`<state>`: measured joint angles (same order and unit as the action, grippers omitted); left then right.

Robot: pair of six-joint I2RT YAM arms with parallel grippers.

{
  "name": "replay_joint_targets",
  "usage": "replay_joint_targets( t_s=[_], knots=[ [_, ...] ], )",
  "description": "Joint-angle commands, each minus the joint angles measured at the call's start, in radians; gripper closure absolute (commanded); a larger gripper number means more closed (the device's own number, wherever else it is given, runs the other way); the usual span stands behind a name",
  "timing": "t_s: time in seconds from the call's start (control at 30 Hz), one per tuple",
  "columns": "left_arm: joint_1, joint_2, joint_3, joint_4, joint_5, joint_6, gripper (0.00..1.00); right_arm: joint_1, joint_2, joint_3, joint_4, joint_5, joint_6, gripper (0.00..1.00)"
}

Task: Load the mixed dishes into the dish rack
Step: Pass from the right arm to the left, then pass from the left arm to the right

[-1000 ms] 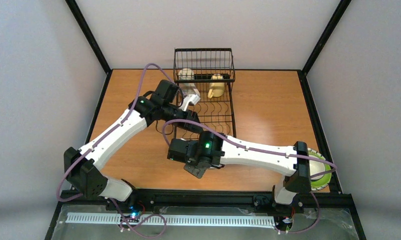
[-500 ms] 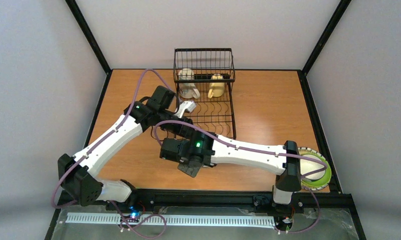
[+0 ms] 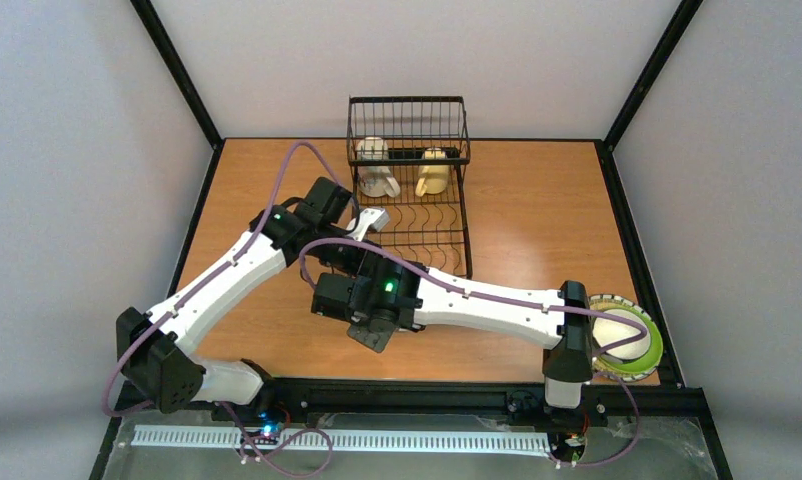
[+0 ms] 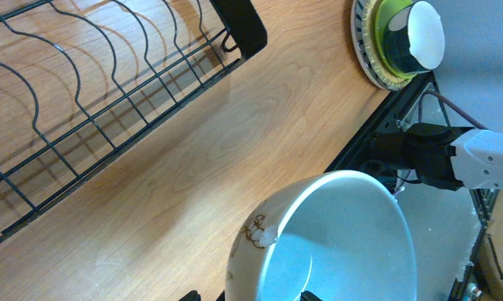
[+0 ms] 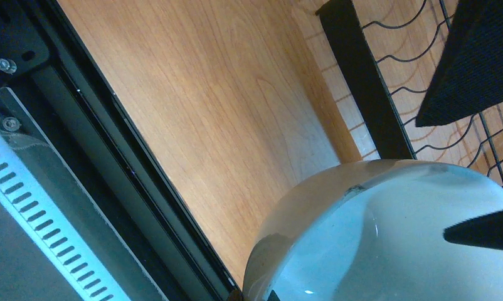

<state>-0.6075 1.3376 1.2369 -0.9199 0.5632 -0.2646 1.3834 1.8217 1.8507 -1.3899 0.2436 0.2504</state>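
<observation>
A white bowl with a small brown motif hangs tilted over the table. My right gripper is shut on its rim at the bottom of the right wrist view. My left gripper is open, and its two dark fingertips straddle the bowl's wall. The arms hide the bowl in the top view. The black wire dish rack stands at the back, with a white mug and a cream-yellow mug in its basket. A teal-and-white bowl sits upright on the lime-green plate.
A white plate's rim shows under the green one at the near right corner. The rack's plate slots hold nothing. The black front rail runs close below the held bowl. Both arms cross in front of the rack.
The left gripper has drawn back from the rack's basket toward the near left. The right arm has swung left with the bowl. The left jaws have narrowed slightly.
</observation>
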Motion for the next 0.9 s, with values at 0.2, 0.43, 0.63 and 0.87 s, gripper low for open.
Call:
replay_joint_targets(
  t_s=[0.2,0.43,0.63,0.87],
  knots=[
    [-0.039,0.011,0.006,-0.049,-0.101,0.019,0.27,0.008,0.022,0.066,-0.009,0.037,-0.021,0.98],
    [-0.053,0.027,0.015,-0.057,-0.132,0.008,0.79,0.008,0.027,0.079,-0.009,0.039,-0.018,0.98],
    [-0.055,0.021,0.015,-0.052,-0.15,-0.006,1.0,0.007,0.028,0.087,-0.01,0.031,-0.013,0.98],
    [-0.06,-0.008,0.0,-0.033,-0.166,-0.023,1.0,0.008,0.031,0.078,-0.01,0.028,0.007,0.98]
  ],
)
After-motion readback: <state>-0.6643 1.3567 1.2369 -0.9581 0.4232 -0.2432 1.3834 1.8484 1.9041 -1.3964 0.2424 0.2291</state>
